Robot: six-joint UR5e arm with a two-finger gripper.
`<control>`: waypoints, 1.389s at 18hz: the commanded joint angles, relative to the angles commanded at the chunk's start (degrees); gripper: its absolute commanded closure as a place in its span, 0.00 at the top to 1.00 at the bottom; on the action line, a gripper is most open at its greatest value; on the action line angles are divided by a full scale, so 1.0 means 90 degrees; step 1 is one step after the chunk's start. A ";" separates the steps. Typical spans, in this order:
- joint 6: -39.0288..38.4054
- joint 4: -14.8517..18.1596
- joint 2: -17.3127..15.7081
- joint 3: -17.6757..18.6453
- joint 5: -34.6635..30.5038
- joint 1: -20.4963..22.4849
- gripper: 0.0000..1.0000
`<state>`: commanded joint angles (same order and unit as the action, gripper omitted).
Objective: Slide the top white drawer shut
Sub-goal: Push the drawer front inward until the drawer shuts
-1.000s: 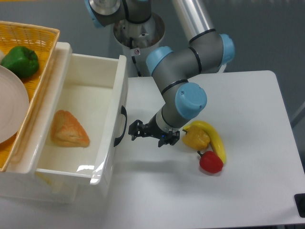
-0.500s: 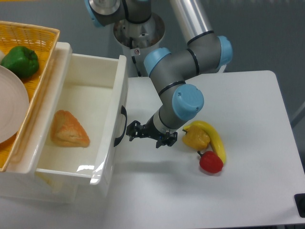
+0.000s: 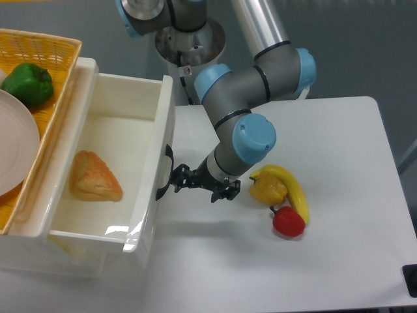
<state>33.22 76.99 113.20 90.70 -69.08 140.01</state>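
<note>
Presently, one top white drawer stands pulled well out toward the right, its front panel overhanging the left part of the white table. One curved black handle on that front. One gripper, fingertips at or just beside the handle; contact looks likely, though the dark parts merge and I cannot tell how far apart the fingers stand or whether they hold anything. Inside the drawer: one wedge of bread, lying near the left wall, bare floor around it. Right of the gripper, on the table: one yellow pepper, one banana, one red pepper, clustered close together. Beyond them, bare tabletop to the right edge. Upper left: one yellow woven basket, holding one green pepper and one white plate.
</note>
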 joint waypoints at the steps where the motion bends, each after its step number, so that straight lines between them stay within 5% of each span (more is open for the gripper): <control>1: -0.0010 0.0000 0.0000 0.0000 0.0000 -0.0010 1.00; 25: -0.0029 0.0000 -0.0059 -0.0010 0.0000 -0.0498 1.00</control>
<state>32.96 76.99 112.68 90.62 -69.08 135.53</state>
